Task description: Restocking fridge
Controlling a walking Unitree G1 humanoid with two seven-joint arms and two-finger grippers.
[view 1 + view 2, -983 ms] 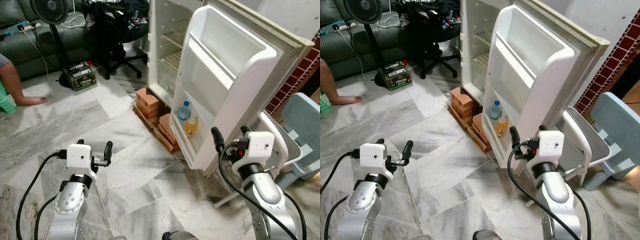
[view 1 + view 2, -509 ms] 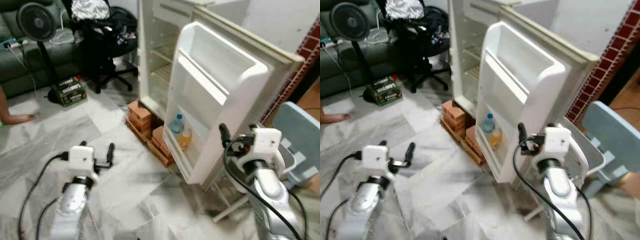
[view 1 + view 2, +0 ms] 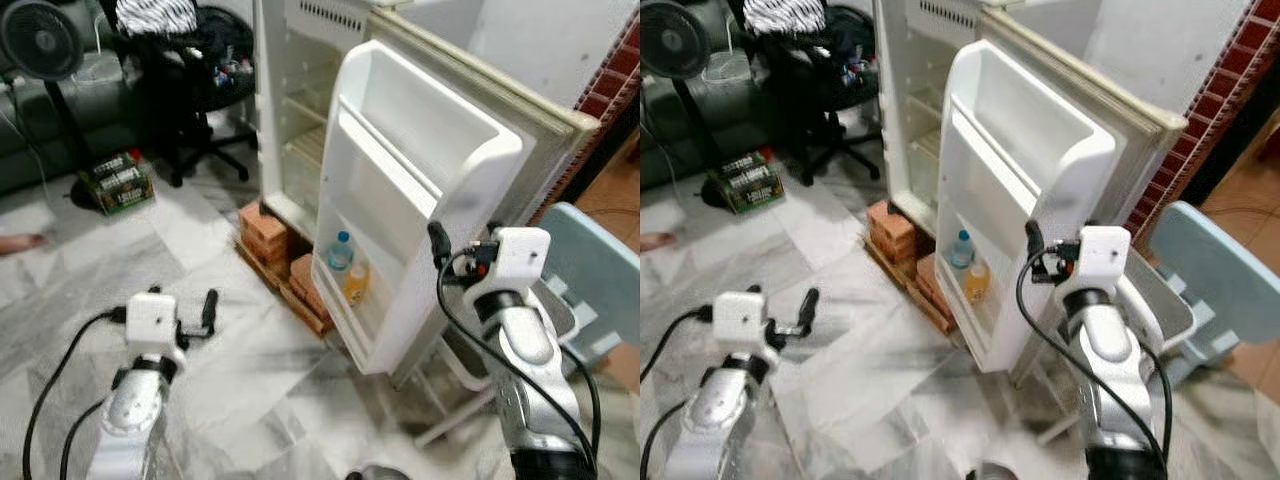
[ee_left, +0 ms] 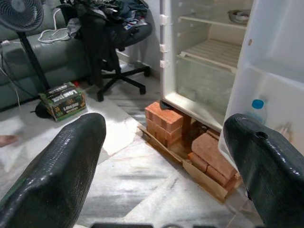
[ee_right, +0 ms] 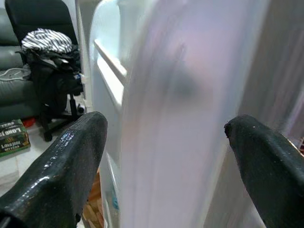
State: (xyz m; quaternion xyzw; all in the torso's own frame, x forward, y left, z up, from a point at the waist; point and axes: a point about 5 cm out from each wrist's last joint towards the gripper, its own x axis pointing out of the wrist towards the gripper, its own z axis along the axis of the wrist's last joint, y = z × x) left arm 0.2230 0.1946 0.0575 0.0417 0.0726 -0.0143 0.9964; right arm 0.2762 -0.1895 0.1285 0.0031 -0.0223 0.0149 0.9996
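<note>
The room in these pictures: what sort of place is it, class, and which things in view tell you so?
Most likely a lived-in home, a living area with a fridge standing open on bricks. A dark sofa, a standing fan and an office chair piled with clothes point to that.

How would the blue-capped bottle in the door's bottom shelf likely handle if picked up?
The blue-capped bottle looks like thin clear plastic, so probably light and squeezable. Tall and narrow, it may tip if nudged, though the door shelf and the orange bottle beside it hem it in.
</note>
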